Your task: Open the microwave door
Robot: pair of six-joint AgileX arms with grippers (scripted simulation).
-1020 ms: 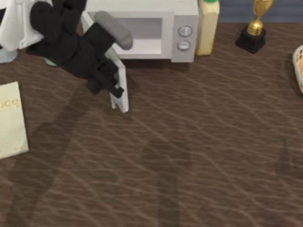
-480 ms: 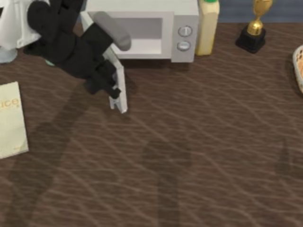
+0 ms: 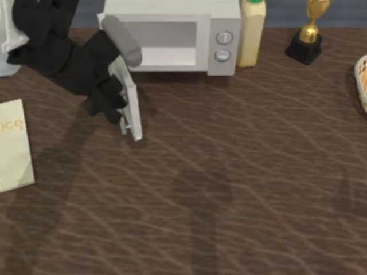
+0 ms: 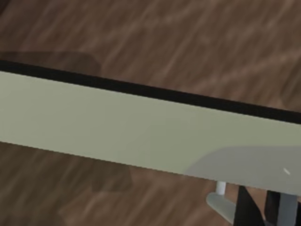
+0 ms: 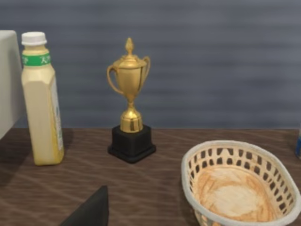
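At the table's eleven o'clock, the microwave (image 3: 172, 34) shows its cavity, the door (image 3: 129, 106) swung far out with the left end effector (image 3: 117, 109) clamped on its edge; little swing remains.

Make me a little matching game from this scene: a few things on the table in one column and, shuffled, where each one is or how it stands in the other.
Things:
1. microwave door
2. pale yellow bottle
3. gold trophy
4. woven basket

Places or states:
A. at the table's right edge
B. swung wide open, with the left tool at its edge
C. right beside the microwave's knob panel
D. on a black base, right of the bottle

Pairs: 1-B, 2-C, 3-D, 4-A
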